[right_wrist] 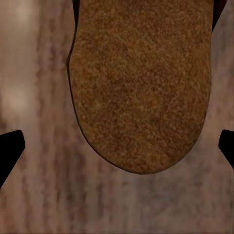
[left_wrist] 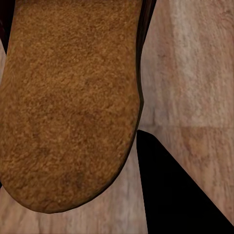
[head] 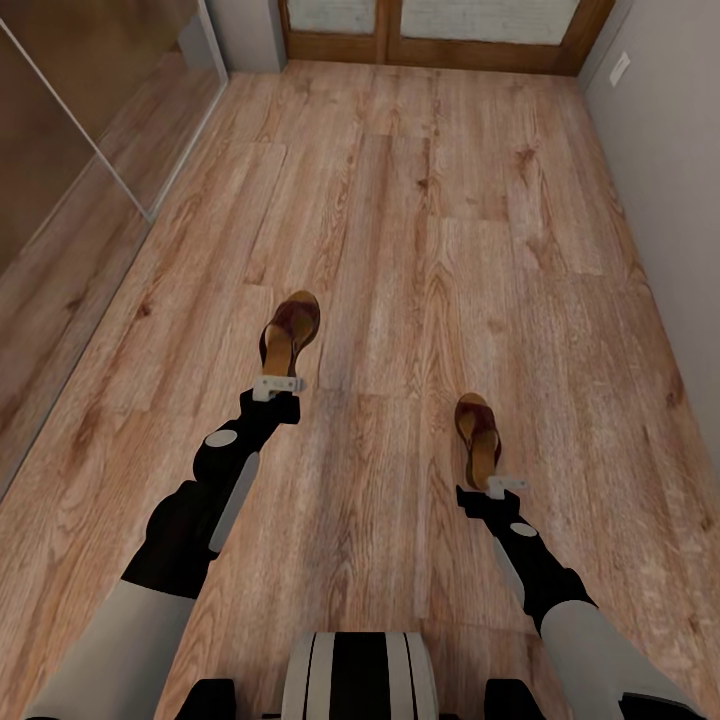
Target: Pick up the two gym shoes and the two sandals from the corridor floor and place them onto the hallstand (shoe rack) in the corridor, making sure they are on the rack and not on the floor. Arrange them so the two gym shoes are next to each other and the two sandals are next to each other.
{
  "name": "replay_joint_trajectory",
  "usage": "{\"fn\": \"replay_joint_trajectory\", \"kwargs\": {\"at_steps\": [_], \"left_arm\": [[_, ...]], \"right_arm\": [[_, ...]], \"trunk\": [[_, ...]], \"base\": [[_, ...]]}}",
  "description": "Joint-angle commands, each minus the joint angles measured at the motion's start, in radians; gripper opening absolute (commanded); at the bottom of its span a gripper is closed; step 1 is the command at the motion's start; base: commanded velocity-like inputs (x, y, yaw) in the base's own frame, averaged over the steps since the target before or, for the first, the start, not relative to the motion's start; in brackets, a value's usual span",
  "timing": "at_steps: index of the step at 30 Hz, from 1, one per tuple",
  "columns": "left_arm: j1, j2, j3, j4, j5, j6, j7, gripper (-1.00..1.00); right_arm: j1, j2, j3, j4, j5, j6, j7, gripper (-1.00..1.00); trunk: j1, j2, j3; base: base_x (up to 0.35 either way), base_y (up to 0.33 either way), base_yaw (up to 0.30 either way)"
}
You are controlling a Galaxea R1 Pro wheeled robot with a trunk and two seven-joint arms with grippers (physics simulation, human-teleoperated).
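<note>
Two brown sandals lie on the wood floor (head: 420, 180), well apart from each other. The left gripper (head: 277, 385) is right at the heel of the left sandal (head: 290, 330). The right gripper (head: 505, 486) is right at the heel of the right sandal (head: 478, 432).

In the right wrist view, the two dark finger tips (right_wrist: 9, 146) sit wide apart, so the right gripper is spread, and the tan heel (right_wrist: 141, 87) is already between them. In the left wrist view one dark finger (left_wrist: 175, 190) shows beside the heel (left_wrist: 68, 102). I cannot tell if the left gripper is spread or pinching.

I think the job now is grabbing both sandals. To do it well, each gripper should have the heel between the fingers, then squeeze. Go slowly, or the sandal may get pushed away.
</note>
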Motion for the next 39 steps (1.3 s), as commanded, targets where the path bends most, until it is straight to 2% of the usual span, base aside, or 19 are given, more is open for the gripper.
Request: {"fn": "replay_joint_trajectory", "kwargs": {"at_steps": [1,30,31,39], "left_arm": [[0.0,0.0,-0.002,-0.001,0.007,0.006,0.008,-1.0],[0.0,0.0,-0.002,-0.003,0.006,0.006,0.008,-1.0],[0.0,0.0,-0.003,-0.003,0.006,0.006,0.008,-1.0],[0.0,0.0,-0.003,-0.003,0.006,0.006,0.008,-1.0]], "right_arm": [[0.0,0.001,-0.003,-0.001,0.011,0.001,-0.001,1.0],[0.0,0.001,-0.003,-0.001,0.011,0.001,-0.001,1.0],[0.0,0.001,-0.003,-0.001,0.011,0.001,-0.001,-1.0],[0.0,0.001,-0.003,-0.002,0.011,0.001,-0.001,-1.0]], "trunk": [[0.0,0.0,-0.001],[0.0,0.0,-0.001],[0.0,0.0,-0.001],[0.0,0.0,-0.001]], "base": [[0.028,0.0,0.0],[0.039,0.0,0.0],[0.0,0.0,0.0],[0.0,0.0,0.0]]}}
